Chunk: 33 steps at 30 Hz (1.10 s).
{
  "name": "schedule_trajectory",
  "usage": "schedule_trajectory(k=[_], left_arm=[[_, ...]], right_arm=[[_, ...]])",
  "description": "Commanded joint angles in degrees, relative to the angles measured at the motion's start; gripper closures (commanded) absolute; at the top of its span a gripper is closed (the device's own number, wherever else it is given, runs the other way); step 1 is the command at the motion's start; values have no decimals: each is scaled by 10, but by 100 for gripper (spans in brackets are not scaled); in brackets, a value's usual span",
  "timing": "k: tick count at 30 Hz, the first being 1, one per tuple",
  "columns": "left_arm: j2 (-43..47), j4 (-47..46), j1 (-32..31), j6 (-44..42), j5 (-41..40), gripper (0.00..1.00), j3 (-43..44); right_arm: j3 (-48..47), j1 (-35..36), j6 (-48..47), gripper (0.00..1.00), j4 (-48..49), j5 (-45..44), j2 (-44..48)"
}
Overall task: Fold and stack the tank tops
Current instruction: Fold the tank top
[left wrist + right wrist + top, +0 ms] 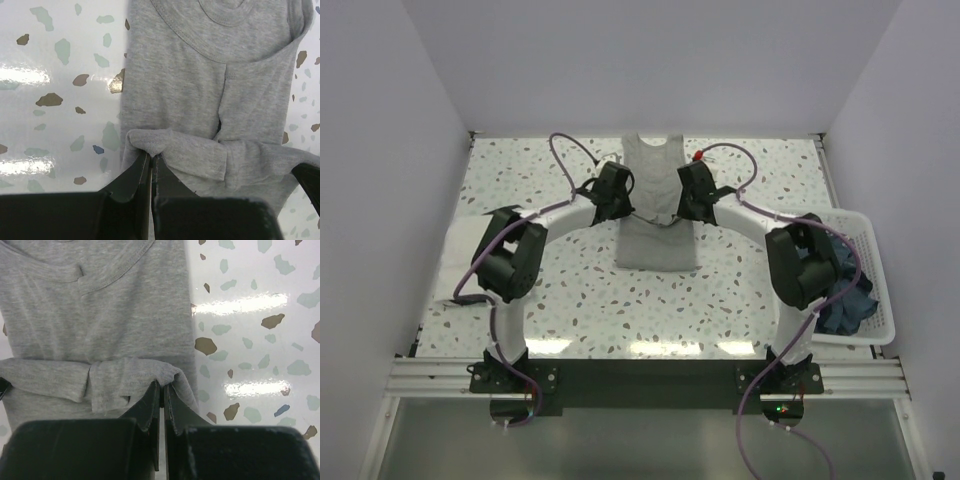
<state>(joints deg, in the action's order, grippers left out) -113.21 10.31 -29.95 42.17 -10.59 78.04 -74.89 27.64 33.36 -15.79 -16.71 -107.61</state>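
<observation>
The light heather grey tank top (657, 240) lies lengthwise at the table's middle, neck and straps at the far end. My left gripper (616, 206) is shut on a pinch of its left edge (150, 142). My right gripper (694, 204) is shut on a pinch of its right edge (165, 375). Both hold the bottom part lifted and doubled over the body, so a fold band runs between the grippers. A white cloth (453, 262), perhaps the white tank top, lies flat at the table's left edge, partly behind my left arm.
A white lattice basket (876, 262) stands at the right edge and holds dark blue clothes (847, 300). The small red thing by the grey top's far right corner is part of my right gripper's cable connector. Purple cables loop over both arms.
</observation>
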Motion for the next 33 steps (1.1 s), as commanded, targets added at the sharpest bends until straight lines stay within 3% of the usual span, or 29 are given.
schedule_trajectory(k=[1, 7, 11, 17, 20, 22, 25, 31, 33], left_arm=[[-7, -27, 9, -15, 10, 97, 24], [-18, -42, 17, -24, 17, 90, 41], [-30, -44, 21, -24, 26, 87, 52], [-46, -41, 27, -24, 29, 87, 69], [-50, -38, 30, -26, 34, 75, 76], [-50, -40, 33, -26, 33, 62, 77], [-40, -49, 38, -28, 35, 50, 72], [9, -66, 41, -26, 40, 49, 38], [28, -74, 41, -21, 52, 51, 21]], right_arm=[[-32, -12, -8, 98, 26, 20, -9], [-49, -22, -9, 86, 23, 26, -25], [-68, -29, -12, 71, 12, 30, -37], [-97, -40, -14, 68, -6, 34, -47], [-104, -41, -15, 62, -3, 37, -50], [-114, -43, -17, 61, -8, 41, -55], [-118, -43, -23, 61, -8, 48, -48], [-52, -38, -38, 64, 9, 57, 8], [-11, -30, -44, 71, 21, 60, 37]])
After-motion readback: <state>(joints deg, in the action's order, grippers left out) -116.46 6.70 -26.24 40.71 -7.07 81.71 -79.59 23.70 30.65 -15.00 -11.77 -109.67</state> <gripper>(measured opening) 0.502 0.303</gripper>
